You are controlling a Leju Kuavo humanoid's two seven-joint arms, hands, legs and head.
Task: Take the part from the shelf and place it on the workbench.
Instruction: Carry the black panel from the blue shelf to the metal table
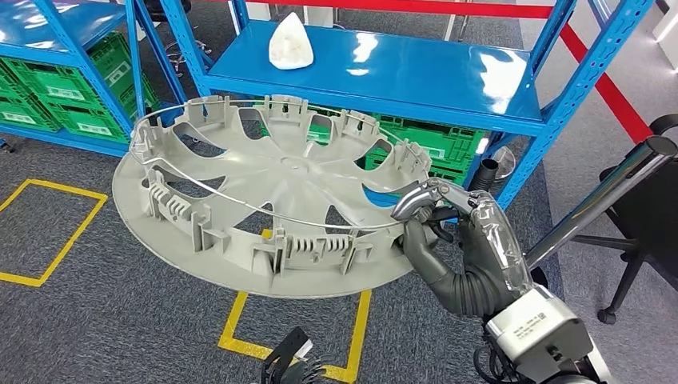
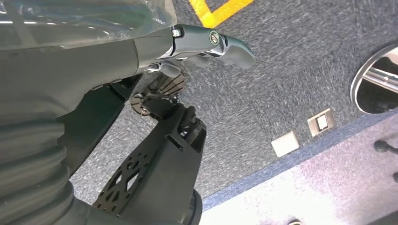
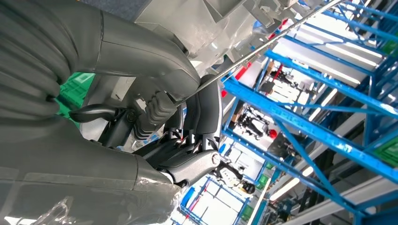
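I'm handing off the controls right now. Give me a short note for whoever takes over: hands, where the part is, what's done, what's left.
Right hand: grips the grey wheel cover by its rim, holding it in the air in front of the blue shelf.
Left hand: hangs over the carpet, holding nothing, fingers extended.
Done: the part is off the shelf.
Left: carry it to the workbench and set it down; turn to find it.
Note: a white lump sits on the shelf, and green crates sit on the level below.
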